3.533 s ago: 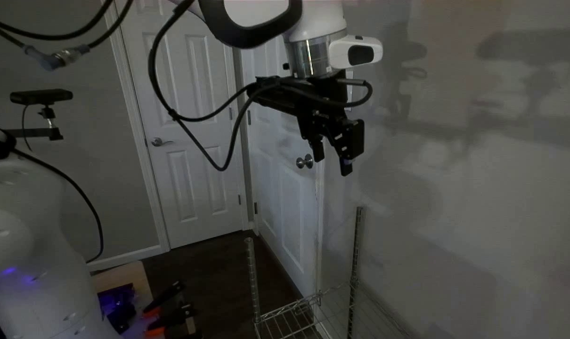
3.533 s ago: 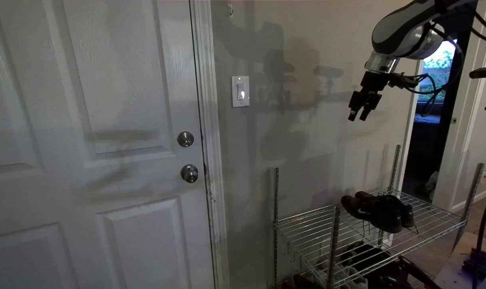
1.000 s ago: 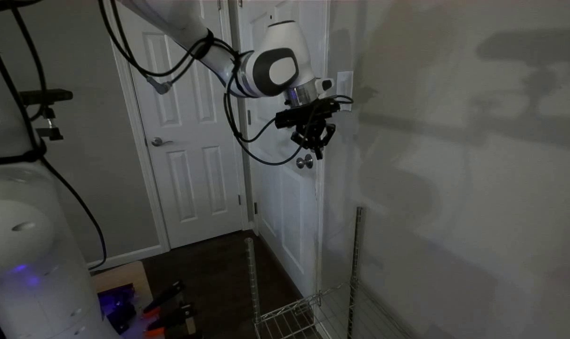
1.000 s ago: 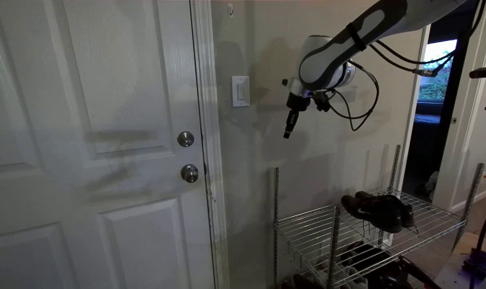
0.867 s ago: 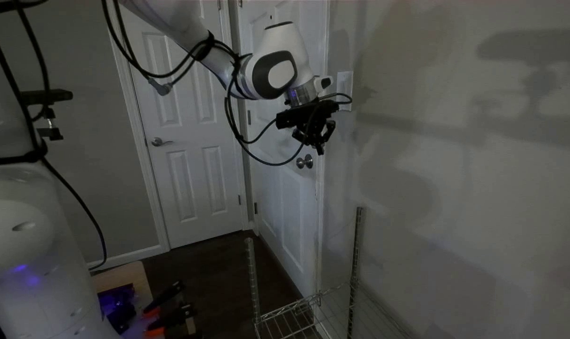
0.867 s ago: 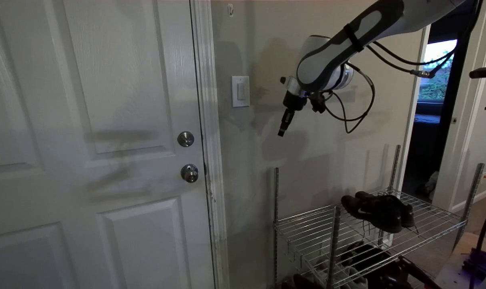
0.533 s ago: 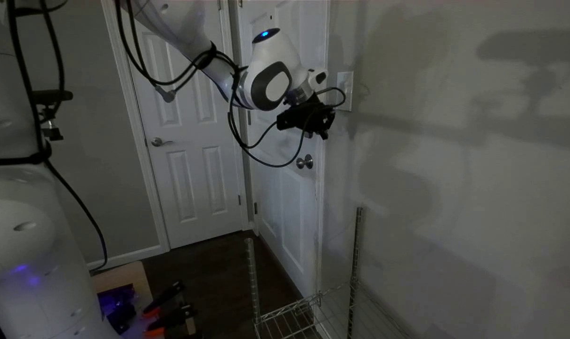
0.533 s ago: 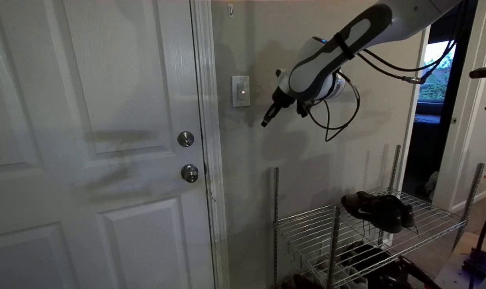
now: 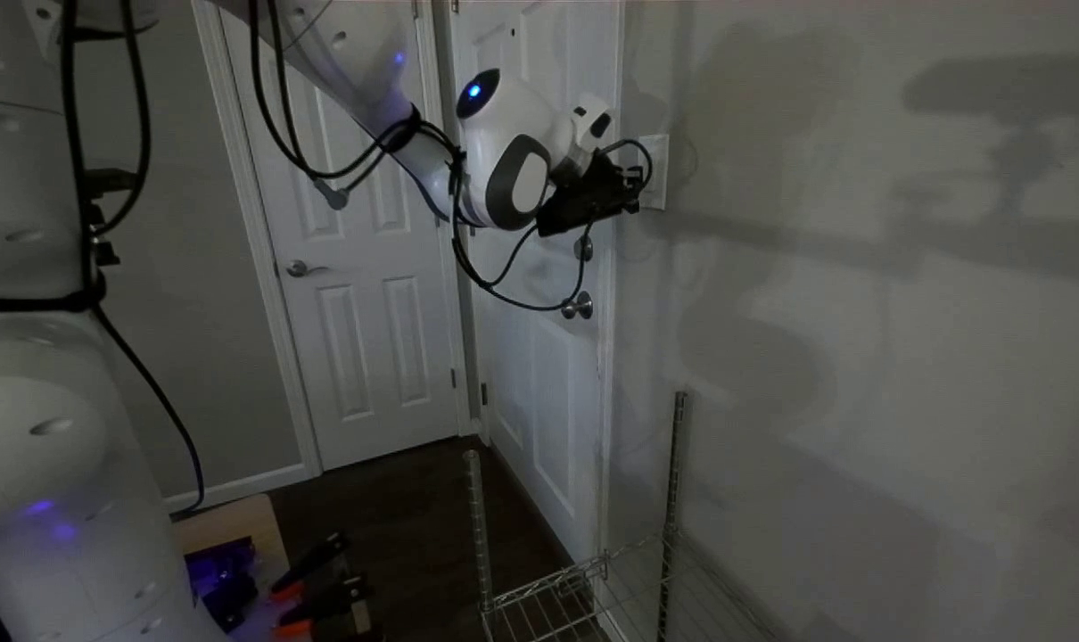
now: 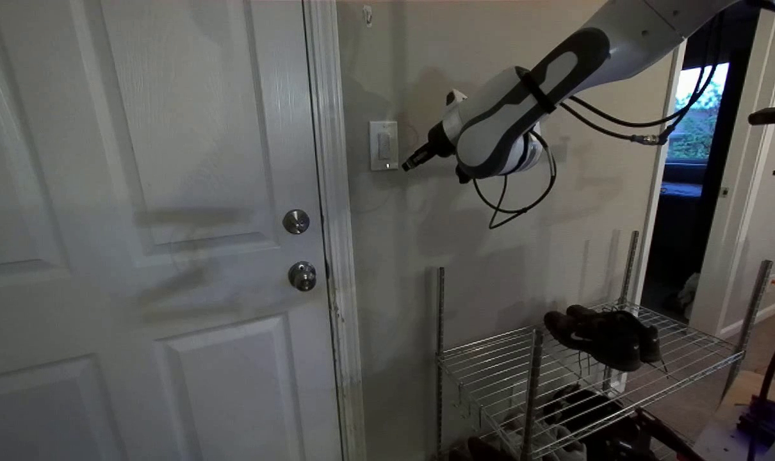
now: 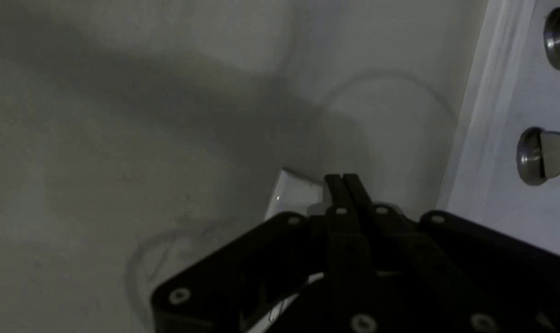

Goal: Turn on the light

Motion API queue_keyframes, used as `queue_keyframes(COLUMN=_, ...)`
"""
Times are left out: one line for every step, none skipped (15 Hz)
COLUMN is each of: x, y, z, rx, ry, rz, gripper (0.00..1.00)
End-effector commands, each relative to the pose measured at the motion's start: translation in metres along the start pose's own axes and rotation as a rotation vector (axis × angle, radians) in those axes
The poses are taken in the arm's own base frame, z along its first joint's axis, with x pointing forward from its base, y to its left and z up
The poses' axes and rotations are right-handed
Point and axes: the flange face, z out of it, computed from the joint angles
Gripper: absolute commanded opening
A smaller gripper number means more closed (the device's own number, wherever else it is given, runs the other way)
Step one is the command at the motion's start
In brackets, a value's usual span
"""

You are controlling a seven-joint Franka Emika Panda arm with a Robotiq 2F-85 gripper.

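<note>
A white light switch (image 10: 383, 147) is mounted on the wall beside the door frame; the plate (image 9: 655, 169) is partly covered by the arm in an exterior view. My black gripper (image 10: 405, 167) points at the wall just to the right of the plate's lower corner there. Whether it touches the plate cannot be told. In the wrist view the gripper (image 11: 343, 176) is shut, its fingertips together with nothing between them. Part of the switch plate (image 11: 296, 192) shows left of the fingers, and the rest is hidden behind them. The light itself is out of view; the room is dim.
A white door (image 10: 208, 160) with a knob (image 10: 302, 276) and a deadbolt (image 10: 296, 221) is left of the switch. Below the arm stands a wire shelf (image 10: 490, 365) bearing dark shoes (image 10: 608, 336), its metal posts rising along the wall. A cable (image 10: 522, 218) loops under the wrist.
Over the last second my gripper has moved left and up towards the switch in an exterior view, and the wrist has tilted so the fingers point more at the wall. The gripper stays shut.
</note>
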Motion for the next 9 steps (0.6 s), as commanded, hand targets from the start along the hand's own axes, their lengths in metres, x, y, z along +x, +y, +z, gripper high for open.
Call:
queue_keyframes(x=0.011, y=-0.003, z=0.002, rx=-0.027, ry=0.086, rz=0.015, gripper=0.04)
queue_keyframes(x=0.032, y=0.001, z=0.0, rx=-0.023, ry=0.092, rz=0.017, gripper=0.04)
queue_keyframes(x=0.035, y=-0.001, z=0.001, rx=-0.022, ry=0.103, rz=0.013, gripper=0.04)
queue_keyframes(x=0.044, y=-0.001, z=0.001, rx=-0.023, ry=0.118, rz=0.012, gripper=0.05)
queue_keyframes(x=0.052, y=0.0, z=0.001, rx=-0.025, ry=0.133, rz=0.01, gripper=0.04)
queue_keyframes(x=0.058, y=0.001, z=0.001, rx=-0.03, ry=0.145, rz=0.007, gripper=0.04)
queue_keyframes(x=0.063, y=0.002, z=0.002, rx=-0.033, ry=0.155, rz=0.008, gripper=0.04)
queue_keyframes(x=0.066, y=0.003, z=0.004, rx=-0.034, ry=0.161, rz=0.01, gripper=0.04)
queue_keyframes(x=0.066, y=0.002, z=0.007, rx=-0.033, ry=0.161, rz=0.016, gripper=0.04)
